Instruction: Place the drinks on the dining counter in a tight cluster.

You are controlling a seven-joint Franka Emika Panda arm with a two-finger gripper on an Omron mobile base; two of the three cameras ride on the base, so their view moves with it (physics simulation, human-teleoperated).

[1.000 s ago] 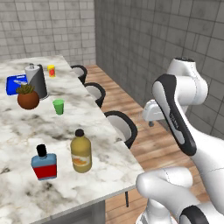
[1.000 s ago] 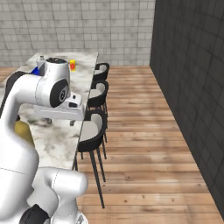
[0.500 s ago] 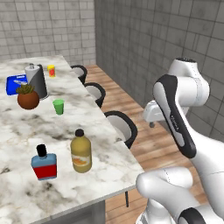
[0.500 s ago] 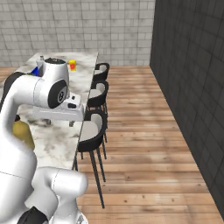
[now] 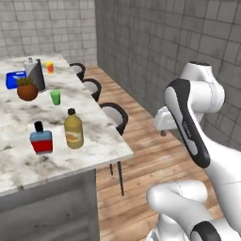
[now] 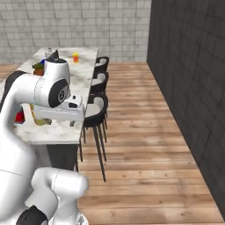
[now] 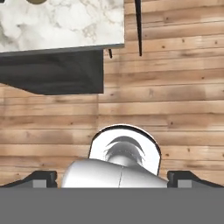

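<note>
Your base has backed away from the counter: your end effector (image 5: 162, 133) stays released off the bench (image 5: 101, 146); amber bottle (image 5: 74, 129) and blue flask (image 5: 41, 139), lower left, await clustering.

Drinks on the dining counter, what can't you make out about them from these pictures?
- Amber bottle: label too small to read, left base view.
- Blue flask: mostly hidden behind the arm, right base view.
- Slim light-blue bottle: cannot pick it out among the far clutter.
- Dining counter: cut off by the edge, hand view.
</note>
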